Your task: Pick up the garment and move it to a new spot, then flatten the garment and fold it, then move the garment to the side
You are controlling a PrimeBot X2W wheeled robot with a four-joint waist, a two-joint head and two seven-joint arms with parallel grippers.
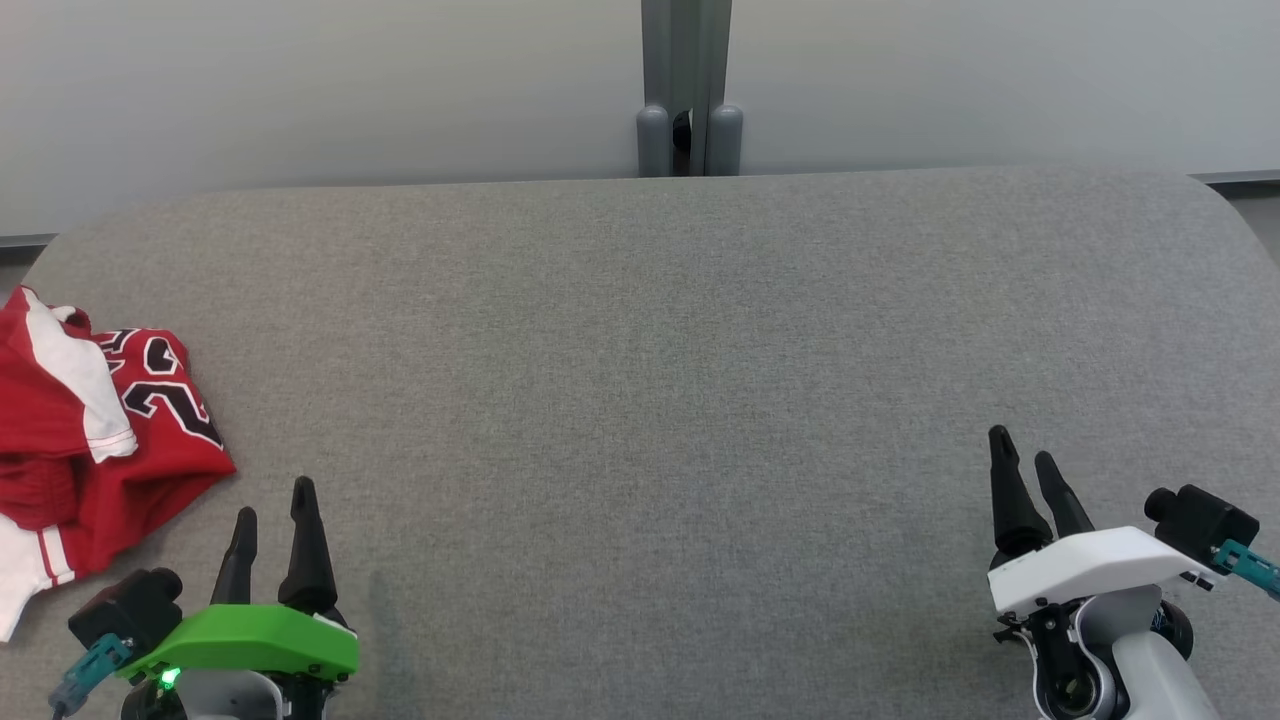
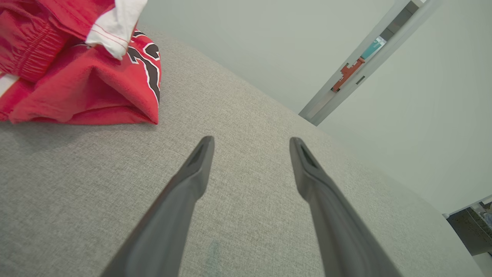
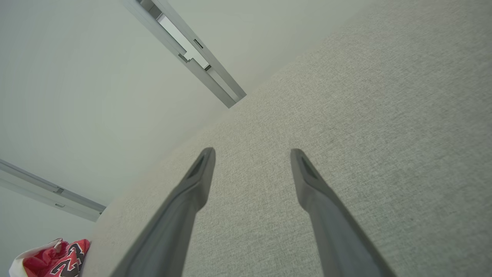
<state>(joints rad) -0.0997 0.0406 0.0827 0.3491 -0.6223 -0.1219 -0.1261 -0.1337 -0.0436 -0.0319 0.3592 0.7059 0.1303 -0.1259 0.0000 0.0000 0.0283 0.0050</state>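
— Where is the garment [image 1: 100,440]?

— Far left of the table [image 1: 640,300], bunched in a red heap with white trim, right at the left edge. Part of it runs out of the head view, so I can't tell whether any hangs over.

— How does it lie?

— The heap looks longer from near to far than across, roughly along that left edge, with 1 folded corner pointing toward the middle.

— Which arm is nearer?

— The left gripper [image 1: 274,497], clearly. Its 2 fingers stand spread with nothing between them, just beside the heap but apart from it. The garment sits ahead of it and off to its left, so I'd guess the reach goes forward and leftward, onto that near corner.

— Room to set it down?

— Plenty. Going right, the grey cloth top is bare across the whole middle, back to the wall and the grey post [image 1: 688,100].

— And the other arm?

— The right gripper [image 1: 1020,444] hovers near the front right, fingers parted too, holding nothing, well apart from the garment. I'd expect it to matter once the flattening starts.
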